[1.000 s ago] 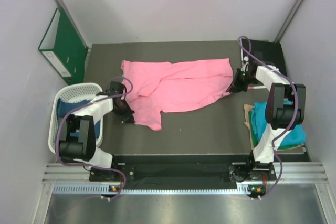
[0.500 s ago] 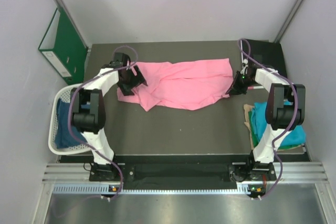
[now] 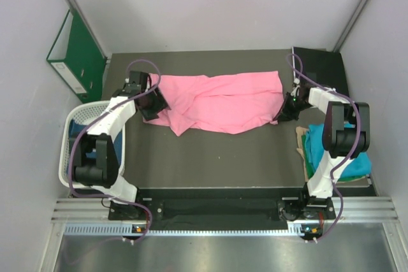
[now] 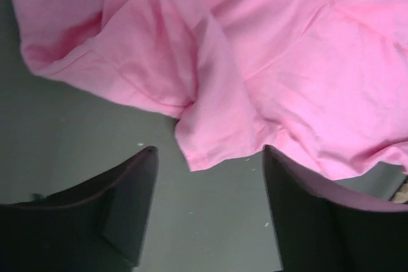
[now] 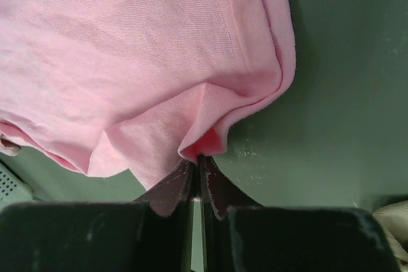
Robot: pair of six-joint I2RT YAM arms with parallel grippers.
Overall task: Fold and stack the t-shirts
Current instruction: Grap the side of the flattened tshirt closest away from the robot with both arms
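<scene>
Left fingers (image 4: pixel 127 202) nearer (pink shirt (image 3: pixel 223 103) part-covered)

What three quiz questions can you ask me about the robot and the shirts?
1. True or false: the left pincer is clamped on the pink t-shirt.
2. Where does the dark blue t-shirt lie? A: in the white basket. B: on the green binder. C: under the pink t-shirt.
3. Fill the gap: the ____ pincer pinches the pink t-shirt's edge.

Key
1. False: its jaws stand open, holding nothing.
2. A.
3. Right: the right pincer is shut on the cloth.
</scene>
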